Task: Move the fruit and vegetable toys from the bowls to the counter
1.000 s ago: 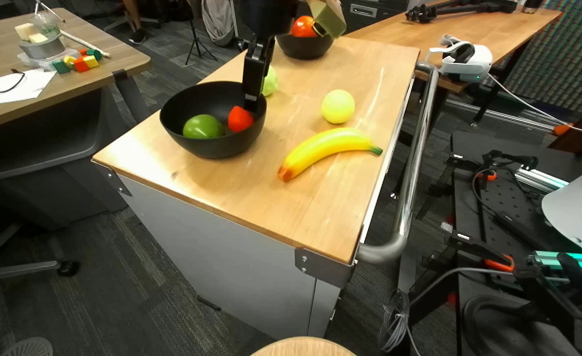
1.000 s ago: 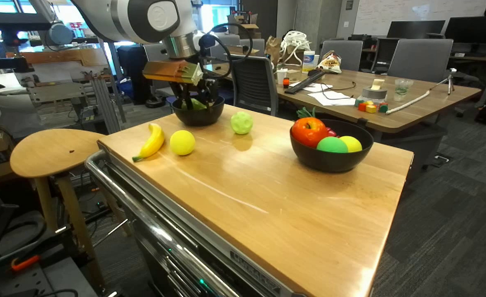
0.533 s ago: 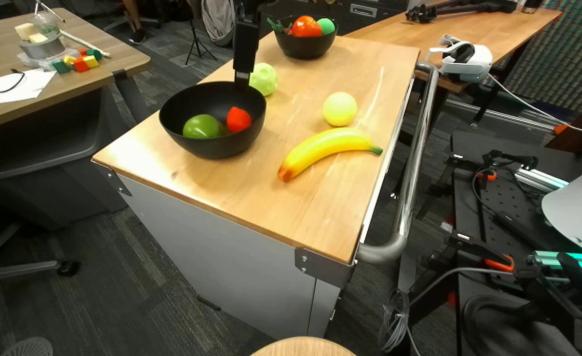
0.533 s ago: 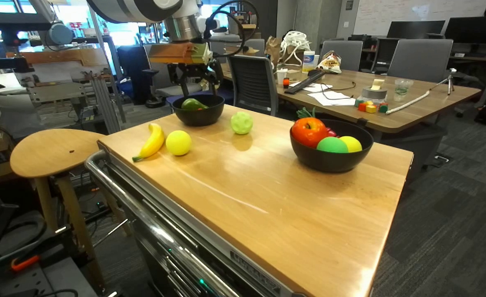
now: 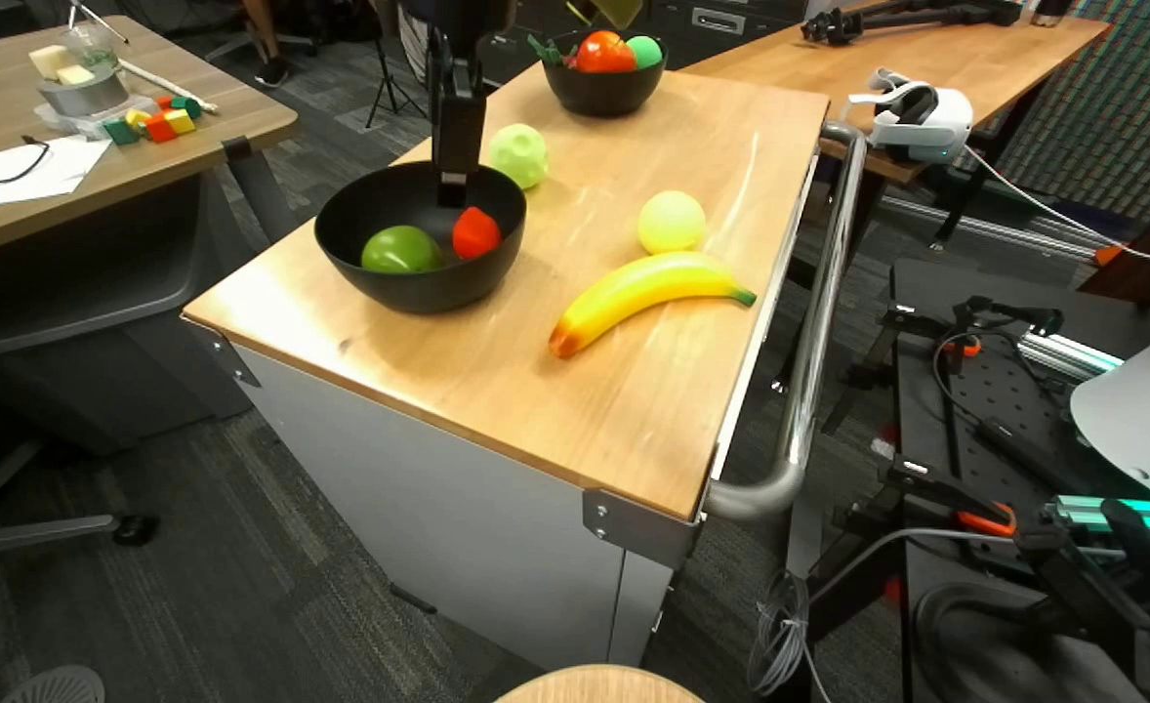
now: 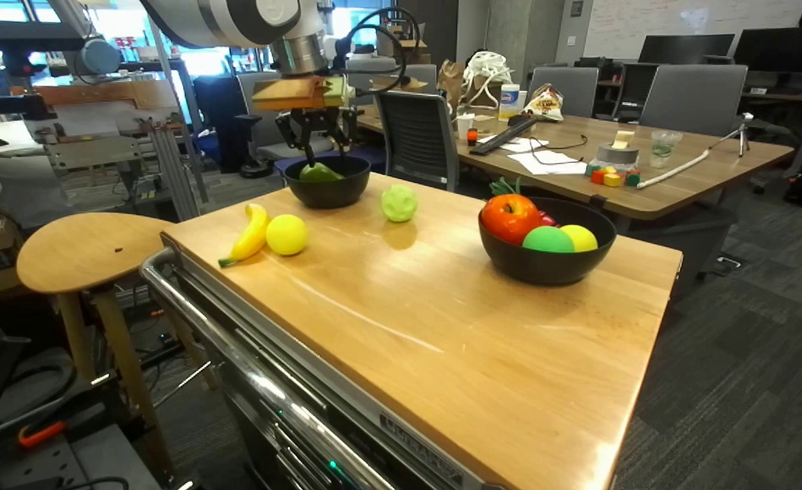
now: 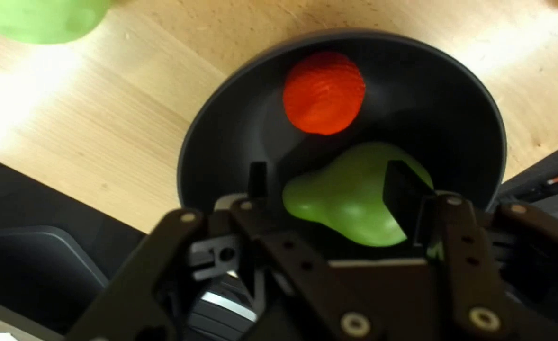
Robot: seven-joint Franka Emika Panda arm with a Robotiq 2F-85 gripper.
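A green pear toy [image 7: 355,194] and a red toy [image 7: 324,93] lie in a black bowl [image 7: 212,113]. In an exterior view the pear [image 5: 402,250] and red toy [image 5: 475,234] show in that bowl [image 5: 341,249]. My gripper [image 7: 330,184] is open above the bowl, its fingers apart. The right finger overlaps the pear's wide end in the wrist view; whether it touches is unclear. The gripper [image 6: 326,156] also shows over the bowl [image 6: 333,194] in an exterior view. A second black bowl [image 6: 544,269] holds a red-orange fruit [image 6: 510,218], a green ball [image 6: 549,239], a yellow toy [image 6: 581,238] and more.
On the wooden counter [image 6: 401,306] lie a banana [image 5: 648,293], a yellow ball [image 5: 672,223] close to it, and a light green ball [image 5: 519,156] beside the near bowl. A metal handle rail [image 5: 814,322] runs along one counter edge. A round stool [image 6: 88,248] stands beside the counter.
My gripper rose out of the bowl, then came down slightly and shifted toward the pear, staying open. The yellow ball rolled toward the banana. The pear and red toy remain in the bowl.
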